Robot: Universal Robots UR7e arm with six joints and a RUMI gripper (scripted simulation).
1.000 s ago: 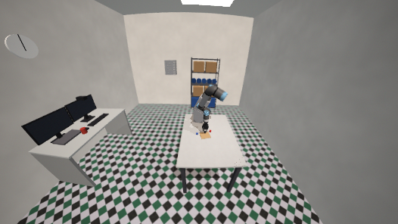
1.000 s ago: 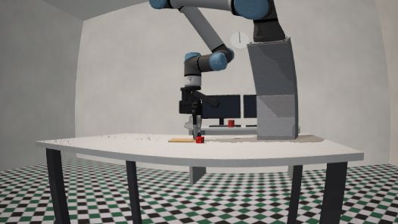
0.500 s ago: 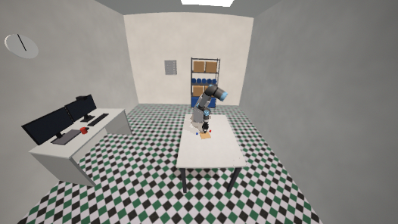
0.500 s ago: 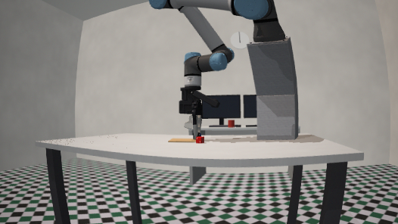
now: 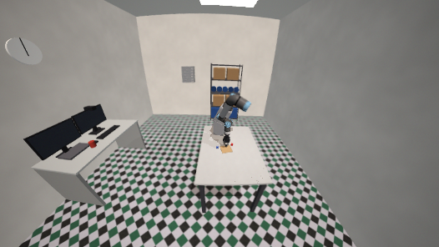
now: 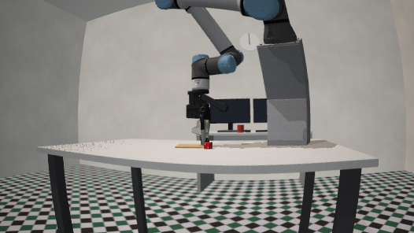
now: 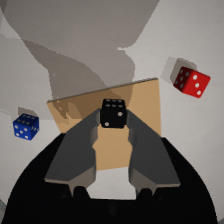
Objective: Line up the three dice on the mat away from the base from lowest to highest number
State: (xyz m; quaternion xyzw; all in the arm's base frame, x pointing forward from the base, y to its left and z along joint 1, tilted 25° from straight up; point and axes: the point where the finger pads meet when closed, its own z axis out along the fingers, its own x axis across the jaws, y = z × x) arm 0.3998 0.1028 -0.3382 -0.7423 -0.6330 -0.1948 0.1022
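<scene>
Placement step. The table carries the mat; above it my gripper clamps the black die. The red die and blue die lie off the mat. Next I judge: lower it flat, then release.

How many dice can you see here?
3. A black die is pinched in the claw over the tan mat; a blue die and a red die sit on the table off either side of it.
</scene>
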